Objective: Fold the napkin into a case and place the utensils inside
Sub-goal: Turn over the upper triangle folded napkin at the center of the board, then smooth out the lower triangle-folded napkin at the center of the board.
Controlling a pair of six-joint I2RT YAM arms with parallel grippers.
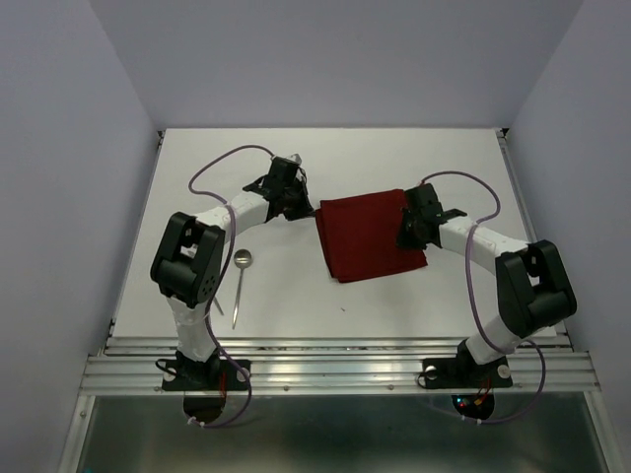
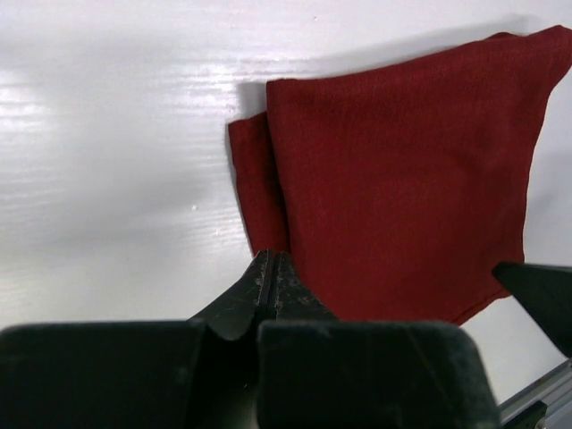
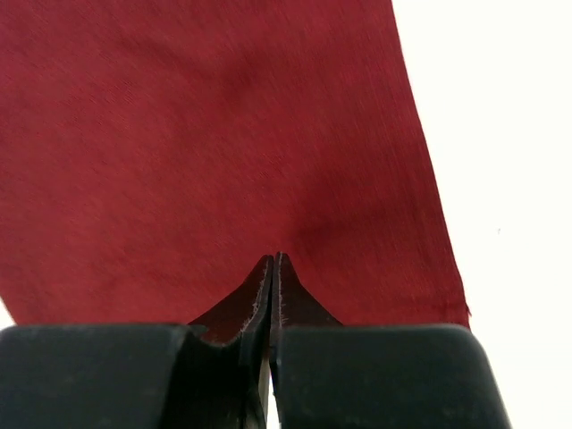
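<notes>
**Both grippers pinch the napkin, ready for the next fold**

A white table [image 1: 296,168] between pale lilac walls [image 1: 59,148] carries the work. The dark red napkin [image 1: 367,236] lies near its middle as a loose rectangle, not yet a narrow case.

The left gripper [image 2: 271,259] has its fingers pressed together on the cloth's edge. From those tips the napkin spreads ahead and to the right, and a lower layer peeks out just to the left of the upper one. Whether both layers are caught cannot be told from this view. The right gripper [image 3: 273,261] is also pinched shut on the napkin. Cloth puckers just ahead of its tips, and the free side edge runs off to their right.

To fold well, the two pinches would probably need to lift together and only a little. They should then travel at the same pace, so the edge stays straight and lands square on the far layer. A check that the lower layer is coming along would help.

The left arm reaches forward with its elbow bent and its forearm angled right toward the cloth. The right arm bows outward, its wrist turned inward over the napkin's right side.

The spoon [image 1: 243,259] lies well behind and left of the left fingers, untouched.
</notes>
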